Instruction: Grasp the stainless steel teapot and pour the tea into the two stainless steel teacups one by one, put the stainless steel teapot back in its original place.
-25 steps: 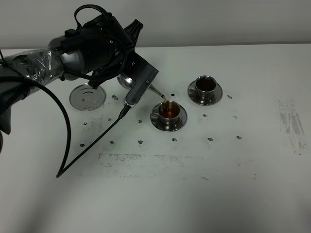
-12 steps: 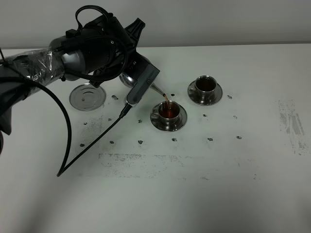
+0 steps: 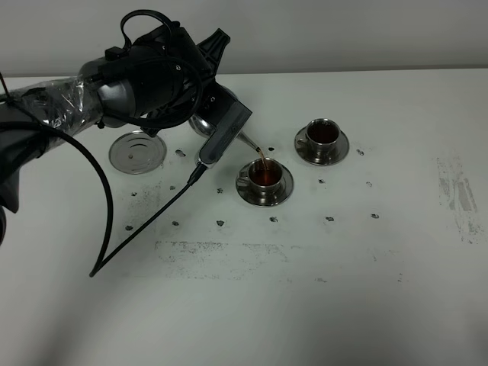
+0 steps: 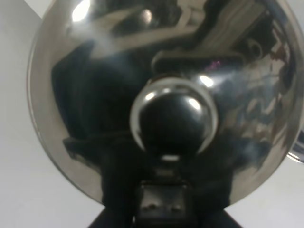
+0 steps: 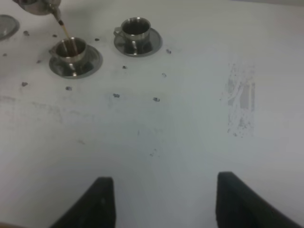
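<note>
**Pouring into the near cup**

I had the stainless steel teapot point(image 3: 204, 124) tipped to the right above the table point(image 3: 305, 290), its thin spout point(image 3: 248, 142) over the nearer teacup point(image 3: 265, 178). A thin stream of tea point(image 3: 260, 161) ran from the spout tip into that cup, which sat on its saucer point(image 3: 264, 194) holding reddish-brown liquid close to the rim. My left gripper point(image 3: 194, 114) was clamped on the teapot; in the left wrist view the domed lid point(image 4: 161, 95) and its knob point(image 4: 173, 123) filled the picture. The farther teacup point(image 3: 322, 135), to the right on its own saucer, also held dark tea. The round tray point(image 3: 137, 152) lay bare to the left of the pot. My right gripper point(image 5: 161, 202) hung over the table's near right side, its fingers point(image 5: 102, 202) holding nothing; I took them as half open.
</note>
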Robot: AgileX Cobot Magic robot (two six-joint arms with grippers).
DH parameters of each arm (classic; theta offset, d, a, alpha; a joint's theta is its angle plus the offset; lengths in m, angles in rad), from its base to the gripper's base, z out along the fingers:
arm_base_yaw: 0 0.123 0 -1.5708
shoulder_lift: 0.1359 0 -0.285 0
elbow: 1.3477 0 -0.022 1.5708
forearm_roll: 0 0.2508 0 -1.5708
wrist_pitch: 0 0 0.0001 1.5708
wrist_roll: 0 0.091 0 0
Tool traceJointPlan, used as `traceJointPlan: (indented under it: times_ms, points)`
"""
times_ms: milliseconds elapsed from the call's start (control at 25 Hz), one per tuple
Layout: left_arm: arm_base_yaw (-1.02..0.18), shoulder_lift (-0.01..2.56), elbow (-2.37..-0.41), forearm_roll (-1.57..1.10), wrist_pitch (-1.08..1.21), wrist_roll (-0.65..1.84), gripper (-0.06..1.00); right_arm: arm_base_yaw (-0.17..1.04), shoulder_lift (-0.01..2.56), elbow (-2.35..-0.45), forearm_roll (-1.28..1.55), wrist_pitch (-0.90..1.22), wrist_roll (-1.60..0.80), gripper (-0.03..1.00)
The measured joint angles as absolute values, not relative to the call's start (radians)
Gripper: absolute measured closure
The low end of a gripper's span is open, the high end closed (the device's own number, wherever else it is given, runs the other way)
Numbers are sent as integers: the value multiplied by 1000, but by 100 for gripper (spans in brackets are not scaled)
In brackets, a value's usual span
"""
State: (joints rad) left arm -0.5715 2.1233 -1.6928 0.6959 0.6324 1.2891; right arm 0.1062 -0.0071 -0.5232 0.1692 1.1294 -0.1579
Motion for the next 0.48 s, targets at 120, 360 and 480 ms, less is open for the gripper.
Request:
traceJointPlan:
  times_ms: [120,360,480]
  points:
    - [-571,2123,-1693,700,632,1289,76,106,-7,-523,169,1129,-158,51]
    - [-571,2123,-1693,701,632,1288,76,106,-7,-523,169,1129,-158,51]
    - [-571,2123,-1693,703,632,1290,76,106,-7,-523,169,1129,-158,51]
